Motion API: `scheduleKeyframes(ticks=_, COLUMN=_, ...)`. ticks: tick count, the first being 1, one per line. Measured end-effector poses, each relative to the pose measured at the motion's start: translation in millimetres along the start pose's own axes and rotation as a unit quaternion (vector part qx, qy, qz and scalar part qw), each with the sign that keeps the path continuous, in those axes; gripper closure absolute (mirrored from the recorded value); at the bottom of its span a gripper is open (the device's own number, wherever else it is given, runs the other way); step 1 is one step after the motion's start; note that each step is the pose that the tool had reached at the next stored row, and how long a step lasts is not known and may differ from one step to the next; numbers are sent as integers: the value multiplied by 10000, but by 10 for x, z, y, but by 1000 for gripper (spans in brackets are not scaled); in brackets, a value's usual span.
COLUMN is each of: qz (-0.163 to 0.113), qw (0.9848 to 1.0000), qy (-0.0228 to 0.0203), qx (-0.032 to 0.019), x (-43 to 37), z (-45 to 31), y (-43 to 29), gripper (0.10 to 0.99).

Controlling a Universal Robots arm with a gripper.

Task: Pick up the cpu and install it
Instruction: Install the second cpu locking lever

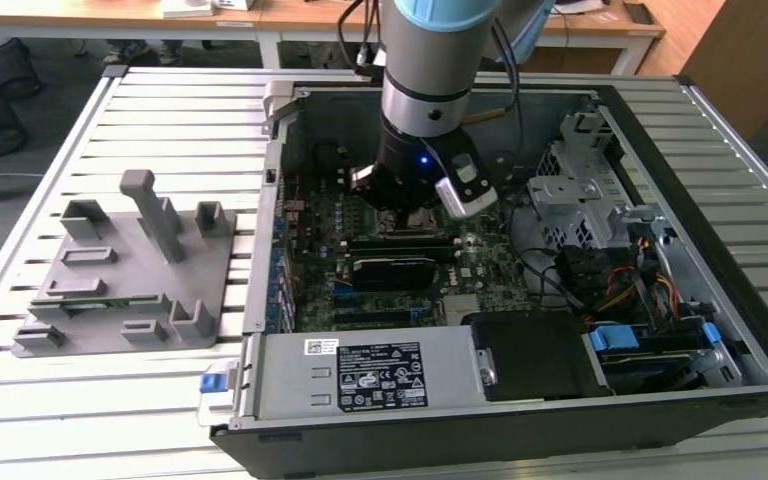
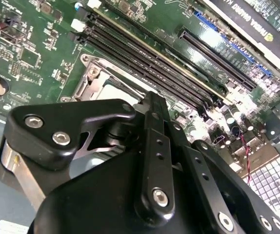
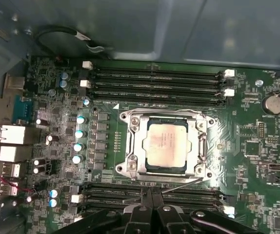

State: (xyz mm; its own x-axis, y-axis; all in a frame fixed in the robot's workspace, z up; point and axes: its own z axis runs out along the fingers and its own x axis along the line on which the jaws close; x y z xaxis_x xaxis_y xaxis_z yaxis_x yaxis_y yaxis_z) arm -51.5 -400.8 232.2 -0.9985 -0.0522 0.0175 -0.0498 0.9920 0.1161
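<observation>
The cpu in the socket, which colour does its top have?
Shiny silver-grey, with a thin darker rim; the cpu shows best in the first wrist view.

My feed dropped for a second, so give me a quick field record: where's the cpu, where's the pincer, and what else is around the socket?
cpu: silver square chip lying flat inside the socket frame, seen in the first wrist view
socket frame: metal frame around the chip
pincer: black pincer at the socket's edge, beside the memory slots; nothing seen held
memory slots: black rows on both sides of the socket
arm: reaching down into the open computer case over the motherboard
fixture: grey block tray outside the case, on the exterior view's left
</observation>
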Motion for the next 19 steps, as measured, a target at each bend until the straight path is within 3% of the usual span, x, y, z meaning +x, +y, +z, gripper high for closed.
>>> scheduleKeyframes(ticks=13, qz=5, qw=10000, qy=61, qx=-16, x=18, z=126, y=-27, gripper=980)
scheduleKeyframes(ticks=16, qz=5, qw=10000, qy=59, qx=-77, x=30, z=133, y=-54, gripper=980)
scheduleKeyframes(ticks=19, qz=0, qw=9998, qy=52, qx=-211, x=37, z=132, y=-90, gripper=980)
